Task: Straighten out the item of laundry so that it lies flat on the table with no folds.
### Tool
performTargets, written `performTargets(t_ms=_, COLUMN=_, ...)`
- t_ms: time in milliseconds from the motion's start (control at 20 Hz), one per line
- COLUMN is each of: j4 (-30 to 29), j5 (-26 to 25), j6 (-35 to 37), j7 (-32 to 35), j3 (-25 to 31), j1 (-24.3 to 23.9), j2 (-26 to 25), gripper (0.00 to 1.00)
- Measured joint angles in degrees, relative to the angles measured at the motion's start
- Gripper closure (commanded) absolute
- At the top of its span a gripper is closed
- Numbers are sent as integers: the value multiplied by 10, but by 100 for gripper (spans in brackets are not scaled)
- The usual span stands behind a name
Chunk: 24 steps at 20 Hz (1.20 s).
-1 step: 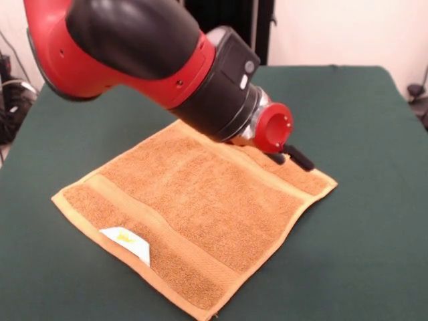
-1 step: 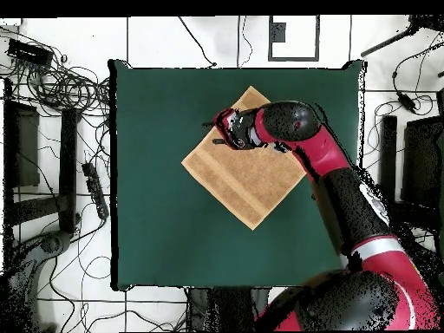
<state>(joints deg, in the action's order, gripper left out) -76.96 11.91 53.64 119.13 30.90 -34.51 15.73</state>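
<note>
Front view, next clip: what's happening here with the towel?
A red and black robot arm is bent over an orange-tan towel on the green table. Its tool is above one of the towel's edges. The towel looks spread flat with no visible folds, white tag showing near one edge.

orange-tan terry towel (image 1: pixel 200 200) with paler flat bands and a white tag (image 1: pixel 127 243), dark green table (image 1: pixel 374 234), red-and-black arm (image 1: pixel 134 47)

I saw a fuzzy, rough cloth towel (image 1: pixel 200 200) on the soft, dull green table (image 1: pixel 374 221), and the arm (image 1: pixel 134 47) looked like smooth, shiny plastic
</note>
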Motion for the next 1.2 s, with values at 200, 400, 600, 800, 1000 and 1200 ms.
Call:
performTargets(t_ms=200, j4=5, j5=-8, j6=0, j7=0, j3=-12, j1=1, j2=-17, gripper=0)
performTargets(t_ms=400, j4=6, j5=-22, j6=0, j7=0, j3=-24, j1=1, j2=-35, gripper=0)
performTargets(t_ms=600, j4=7, j5=-29, j6=0, j7=0, j3=-27, j1=0, j2=-52, gripper=0)
performTargets(t_ms=800, j4=7, j5=-37, j6=0, j7=0, j3=-27, j1=0, j2=-66, gripper=0)
performTargets(t_ms=1000, j4=8, j5=-37, j6=-8, j7=0, j3=-27, j1=-4, j2=-91, gripper=0)
performTargets(t_ms=1200, j4=8, j5=-28, j6=-13, j7=0, j3=-21, j1=-12, j2=-108, gripper=0)
